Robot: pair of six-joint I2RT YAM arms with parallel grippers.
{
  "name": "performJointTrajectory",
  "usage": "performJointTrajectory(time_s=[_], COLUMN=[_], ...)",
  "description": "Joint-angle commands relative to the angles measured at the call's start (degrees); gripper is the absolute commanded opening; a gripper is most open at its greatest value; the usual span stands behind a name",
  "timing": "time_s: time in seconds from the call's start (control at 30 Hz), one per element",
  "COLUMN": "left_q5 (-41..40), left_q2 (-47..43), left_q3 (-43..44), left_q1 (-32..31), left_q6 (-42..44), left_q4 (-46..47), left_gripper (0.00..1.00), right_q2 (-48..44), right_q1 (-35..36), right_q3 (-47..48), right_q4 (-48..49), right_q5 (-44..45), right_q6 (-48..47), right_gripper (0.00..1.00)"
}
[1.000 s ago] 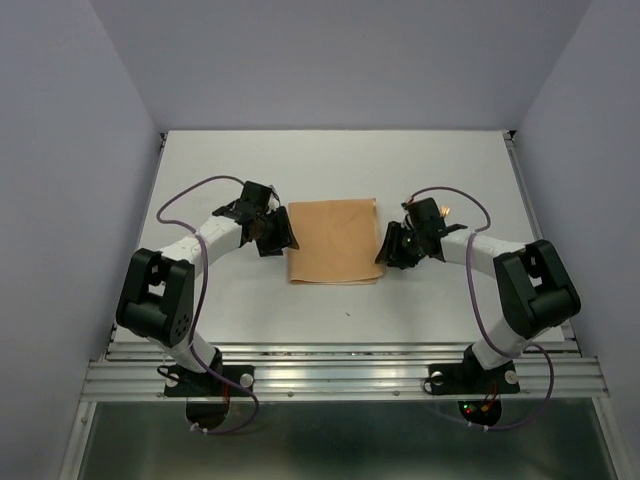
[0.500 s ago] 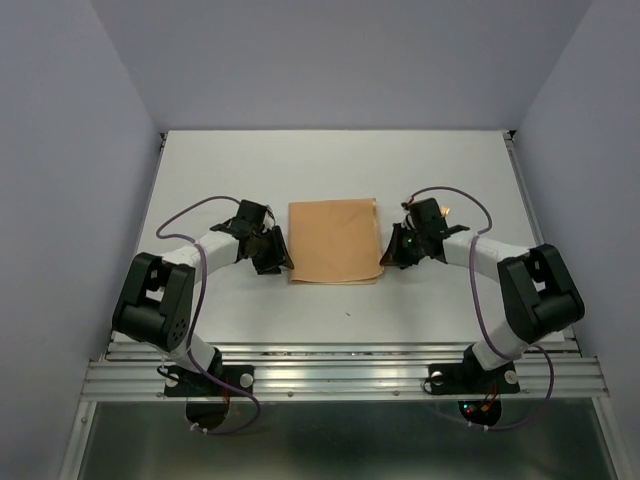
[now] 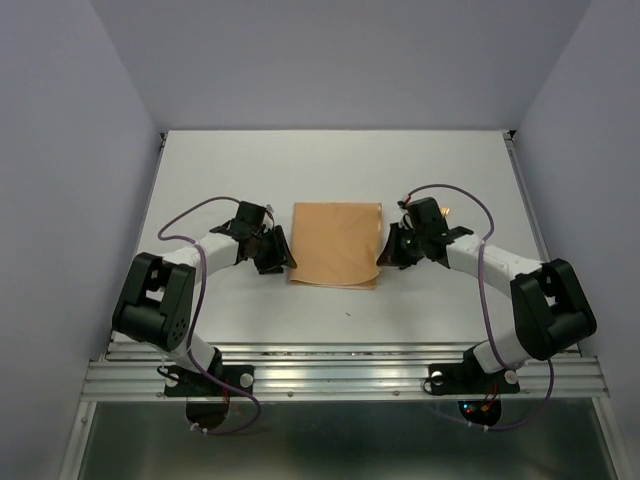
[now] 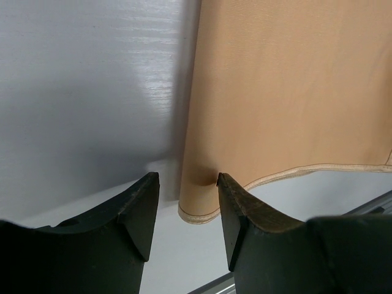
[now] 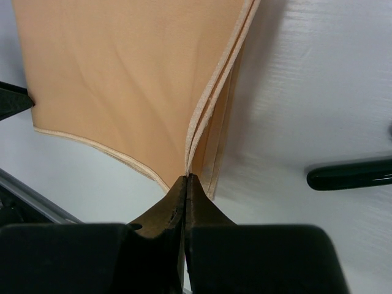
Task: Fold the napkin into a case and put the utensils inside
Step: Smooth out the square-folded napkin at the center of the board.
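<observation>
Start on your left: the left gripper (image 4: 187, 181) sits low at the near-left corner of the napkin (image 3: 338, 243), jaws well apart and gripping nothing. From its wrist camera, one finger hangs over the bare table (image 3: 200, 160) and the other over the cloth, so the cloth's left edge runs up between them. That edge carries no hem and looks like a fold. Whether the tips touch the surface, you cannot tell.

Now the middle. The napkin lies flat in the centre of the table, already doubled over, squarely between the two arms. It reads close to square from above, so don't count on a clear long axis. The hemmed edges run along the near side and the right side.

Over to your right, and here's the action: the right gripper (image 5: 185, 179) is pinched tight on the napkin's near-right corner, the upper hems running straight into its tips. A lower layer lies free just to the right of them, flat on the table.

So here is what matters: most of the cloth lies to the left of that clamped corner, and the right arm holds it. Any next fold probably carries the corner leftward, toward the waiting open jaws.

Furthest right, a dark handle (image 5: 349, 173) lies on the table, apart from the cloth.
</observation>
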Motion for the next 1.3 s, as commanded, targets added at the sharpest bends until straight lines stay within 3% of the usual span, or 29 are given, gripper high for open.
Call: performJointTrajectory(time_s=[0.0,0.4,0.53,0.57,0.63,0.67,0.97,1.27], left_q5=[1.9,6.3,7.0,7.4,8.5,8.6,7.9,7.2], left_q2=[-2.4,-3.3,-3.3,-3.2,-2.7,-2.5,-3.1,-3.3], left_q3=[-1.6,-4.4,-4.7,-4.8,-5.2,-5.3,-6.4,-7.6], left_q1=[0.1,0.1,0.1,0.1,0.1,0.1,0.1,0.1], left_q6=[0.0,1.1,1.4,1.4,1.2,0.8,-1.3,-2.9], left_q4=[1.9,3.3,3.6,3.7,4.6,4.7,6.5,8.0], left_gripper=[0.54,0.45,0.31,0.22,0.13,0.0,0.0,0.0], right_q2=[-1.5,-0.4,-0.8,-1.0,-1.7,-2.0,-6.0,-5.9], right_q1=[1.3,1.8,1.8,1.8,1.8,1.8,1.8,3.4], right_q3=[0.2,-0.6,-0.6,-0.6,0.0,0.1,0.9,-7.2], right_q4=[-0.7,0.7,0.6,0.5,0.2,0.2,-3.8,-1.1], right_q5=[-0.1,0.6,0.6,0.4,-1.0,-1.7,-2.4,-2.2], right_q6=[0.2,0.9,0.9,0.9,1.4,1.7,1.5,4.5], right_gripper=[0.01,0.01,0.01,0.01,0.01,0.01,0.01,0.01])
